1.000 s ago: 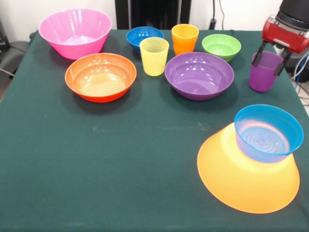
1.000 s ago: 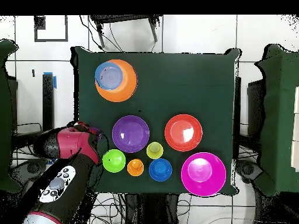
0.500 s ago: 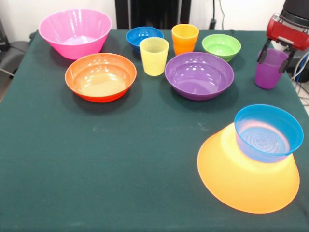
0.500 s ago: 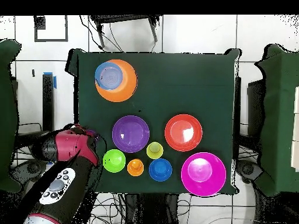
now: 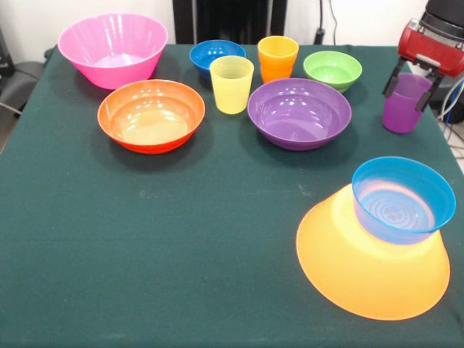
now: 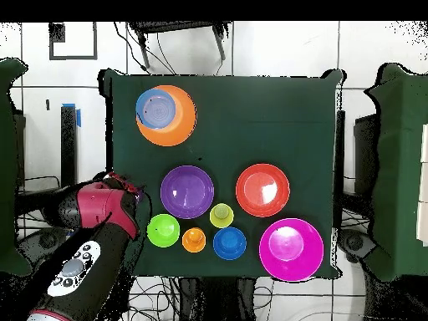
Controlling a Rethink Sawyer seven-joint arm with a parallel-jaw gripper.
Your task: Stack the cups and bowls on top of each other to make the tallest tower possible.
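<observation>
My gripper [image 5: 407, 88] is at the table's far right in the front view, open around the purple cup [image 5: 401, 114], one finger on each side of its rim. The tower stands at the near right: the big yellow-orange bowl [image 5: 366, 279] upside down, with the light blue bowl [image 5: 403, 199] upright on it. The yellow cup [image 5: 231, 84] and orange cup [image 5: 278, 58] stand at the back middle. In the overhead view the gripper [image 6: 125, 199] covers most of the purple cup, and the tower [image 6: 177, 127] is at the upper left.
The purple bowl [image 5: 299, 112] lies just left of the gripper, with the green bowl [image 5: 332, 69] behind it. The dark blue bowl [image 5: 217, 55], orange-red bowl [image 5: 151, 114] and pink bowl [image 5: 112, 49] lie further left. The table's right edge [image 5: 444, 130] is close to the cup.
In the front view the gripper and purple cup have moved slightly up and right, toward the table's right edge, since a second ago. They have barely shifted in the last half second.
</observation>
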